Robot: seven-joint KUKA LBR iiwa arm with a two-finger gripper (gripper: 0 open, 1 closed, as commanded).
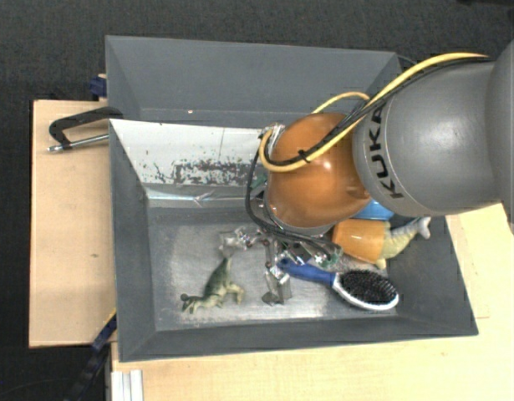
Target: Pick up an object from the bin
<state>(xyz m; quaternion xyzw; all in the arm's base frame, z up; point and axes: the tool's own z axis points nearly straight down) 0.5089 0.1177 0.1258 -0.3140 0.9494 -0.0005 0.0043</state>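
Black "KUKA" lettering on grey arm (440, 140). Gripper (258, 263) low over bin floor, metal fingers spread, nothing between them. Green toy dinosaur (213, 286) lies on floor toward view's lower left, just beside fingers. Hairbrush (361, 288): blue handle, white head, black bristles, on gripper's other side. Grey bin (127, 249) also holds rounded orange thing (361, 239) under arm.

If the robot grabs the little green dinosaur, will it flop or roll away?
The green dinosaur looks like moulded plastic, so it is probably stiff and light. Its thin legs and tail stick out, so a push would likely make it slide or spin, not roll. Its narrow body might slip from the gripper beside it.
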